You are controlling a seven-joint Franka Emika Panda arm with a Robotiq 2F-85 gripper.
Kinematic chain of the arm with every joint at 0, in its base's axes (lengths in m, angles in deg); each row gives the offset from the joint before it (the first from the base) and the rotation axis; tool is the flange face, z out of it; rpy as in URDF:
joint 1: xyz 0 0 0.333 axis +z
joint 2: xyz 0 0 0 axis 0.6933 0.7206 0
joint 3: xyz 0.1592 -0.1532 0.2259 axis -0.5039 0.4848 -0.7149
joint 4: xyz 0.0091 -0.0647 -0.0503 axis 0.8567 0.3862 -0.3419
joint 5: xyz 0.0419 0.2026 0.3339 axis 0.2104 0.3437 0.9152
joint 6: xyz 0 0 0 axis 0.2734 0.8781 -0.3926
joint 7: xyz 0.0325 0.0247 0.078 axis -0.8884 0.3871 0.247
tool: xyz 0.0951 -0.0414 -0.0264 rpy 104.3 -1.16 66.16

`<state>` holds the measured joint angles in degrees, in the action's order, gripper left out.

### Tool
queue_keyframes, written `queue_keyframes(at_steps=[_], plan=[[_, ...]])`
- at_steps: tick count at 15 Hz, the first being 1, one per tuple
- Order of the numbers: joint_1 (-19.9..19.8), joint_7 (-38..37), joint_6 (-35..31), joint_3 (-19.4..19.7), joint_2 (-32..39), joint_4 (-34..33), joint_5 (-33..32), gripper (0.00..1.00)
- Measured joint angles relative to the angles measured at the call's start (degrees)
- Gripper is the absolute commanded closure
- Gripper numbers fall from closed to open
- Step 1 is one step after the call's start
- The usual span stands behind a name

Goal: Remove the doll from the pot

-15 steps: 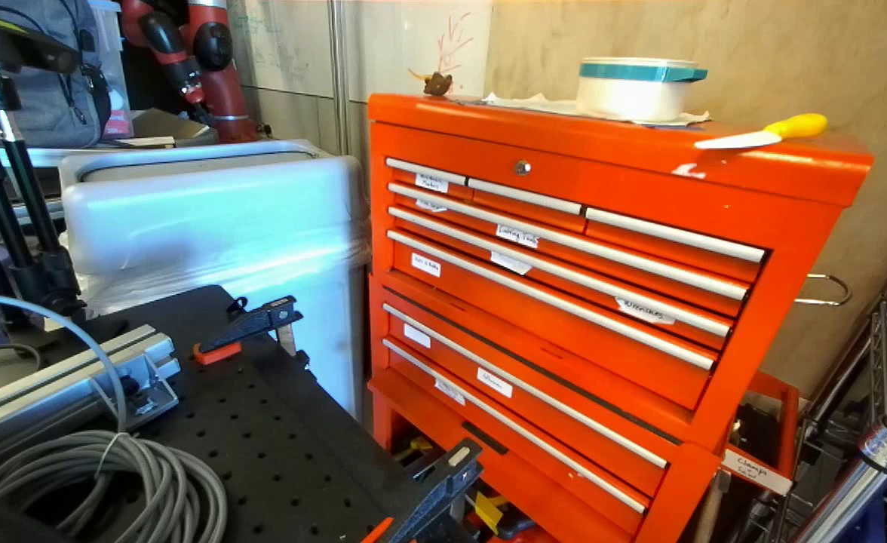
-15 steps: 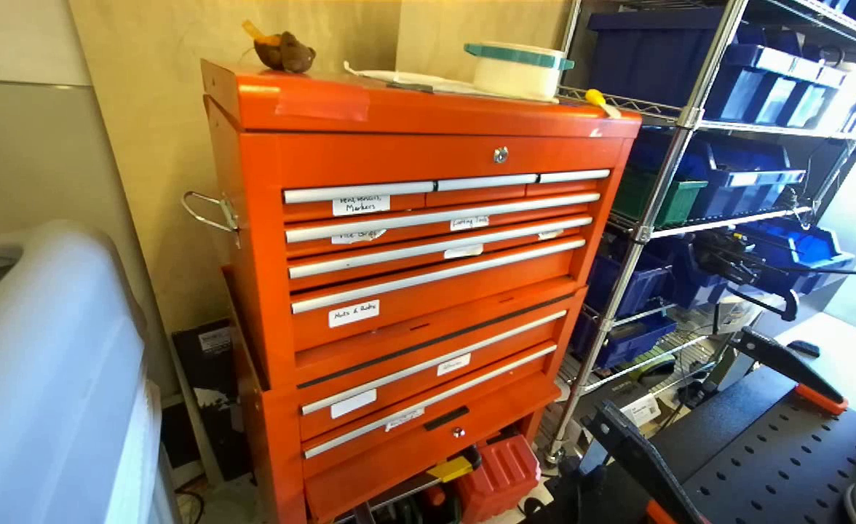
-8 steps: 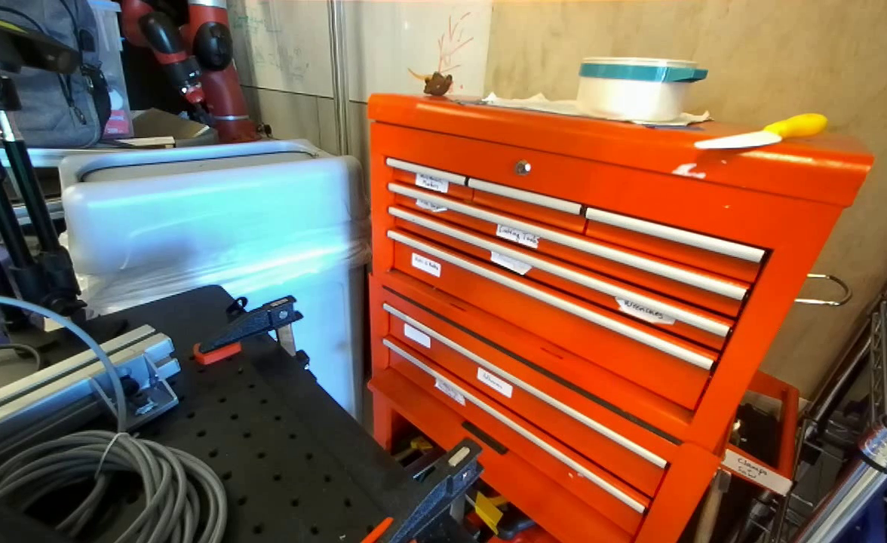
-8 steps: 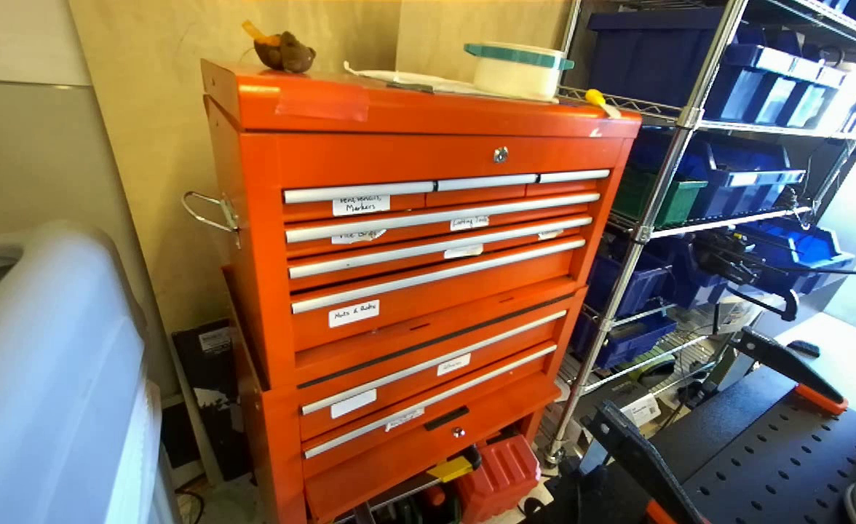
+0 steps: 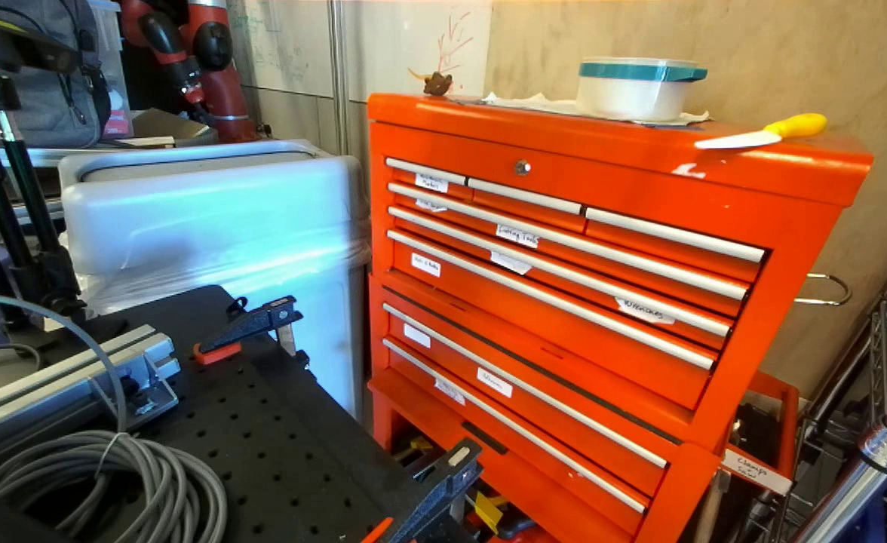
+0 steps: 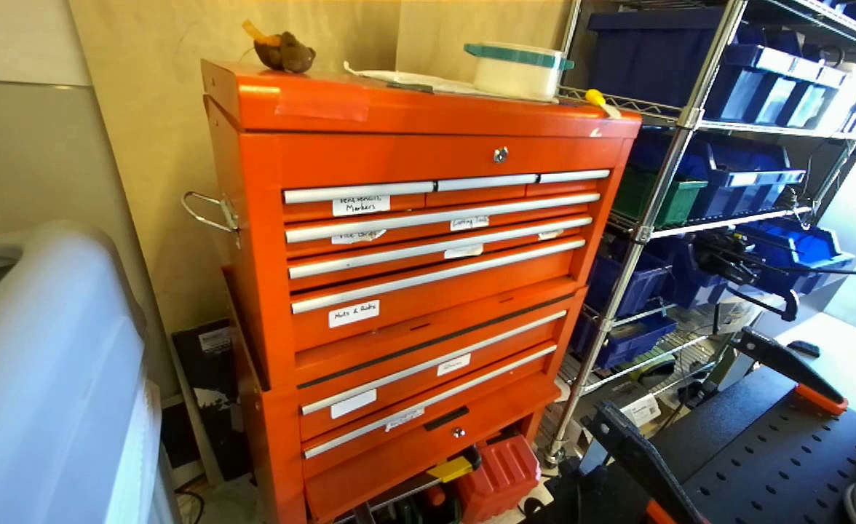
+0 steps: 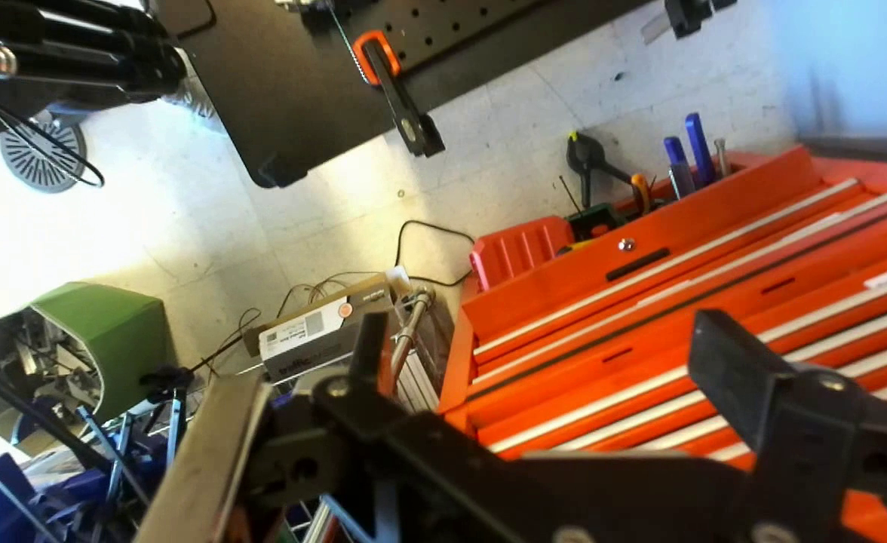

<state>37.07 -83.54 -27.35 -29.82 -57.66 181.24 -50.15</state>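
The pot (image 5: 628,96) stood atop the orange cabinet (image 5: 549,332) — its inside I could not well see; the gripper (image 7: 549,351), spread wide, held nothing.

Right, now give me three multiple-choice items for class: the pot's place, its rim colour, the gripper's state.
1. Where is the pot relative to the tool chest?
A) beneath B) on top C) inside
2. What colour is the pot's rim band?
A) teal B) yellow C) black
3. How is the gripper?
A) shut on the pot B) shut, empty C) open

1 B: both exterior views show it up there.
2 A: both exterior views show teal.
3 C: its fingers stand apart in the wrist view.
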Motion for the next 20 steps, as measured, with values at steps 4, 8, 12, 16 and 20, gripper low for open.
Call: queue_keyframes(at_steps=[4, 8, 12, 16, 20], plan=[[-0.1, -5.9, -4.8, 0.5, 9.5, -7.6, -0.1, 0.00], [0.2, -10.7, -6.5, 0.7, 15.7, -15.9, -0.1, 0.00], [1.3, -16.8, -9.1, 1.6, 20.4, -23.3, -0.1, 0.00], [2.9, -26.4, -13.9, 3.2, 25.6, -27.9, -0.2, 0.00], [4.6, -34.0, -15.4, 4.4, 30.8, -31.9, 0.0, 0.00]])
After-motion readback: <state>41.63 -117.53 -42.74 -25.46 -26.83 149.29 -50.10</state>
